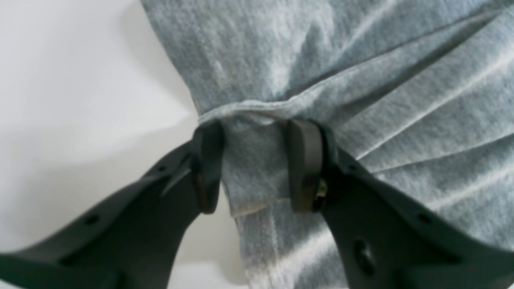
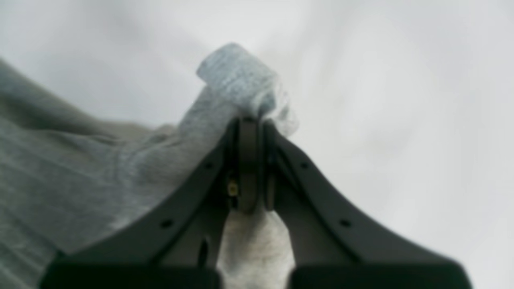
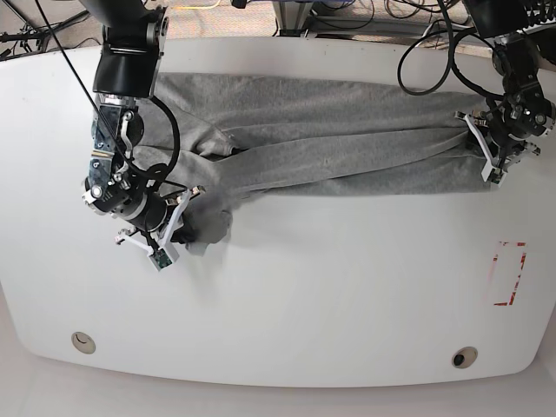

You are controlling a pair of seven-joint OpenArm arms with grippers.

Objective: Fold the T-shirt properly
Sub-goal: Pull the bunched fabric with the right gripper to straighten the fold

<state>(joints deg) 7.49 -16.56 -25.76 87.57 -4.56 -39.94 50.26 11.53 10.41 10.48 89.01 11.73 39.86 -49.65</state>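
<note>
- T-shirt (image 3: 321,143) lying across the far half of the white table (image 3: 287,295), stretched sideways into a long grey band, bunched and creased along its length, with a crumpled lump (image 3: 208,228) at the end near the right arm.
- No lettering visible on the cloth in any view; face-down or folded under, cannot tell which.
- Likely soft and light, limp with no stiffness of its own; prone to sag, wrinkle and slide under a pull. Best taken at hems or corners, where the doubled seam gives the pads something to bite.
- Right gripper (image 2: 251,120) fully closed, pinching a small tuft of grey fabric that pokes out past the fingertips; cloth trailing away slack behind it.
- Left gripper (image 1: 257,166) about half open, straddling a hemmed edge; fabric filling the gap between the pads (image 1: 305,160), seemingly bunched and held rather than loose.
- Two grips well apart, at opposite ends of the band.
- Red outlined rectangle (image 3: 508,274) marked on the table near the left arm, apart from the cloth.
</note>
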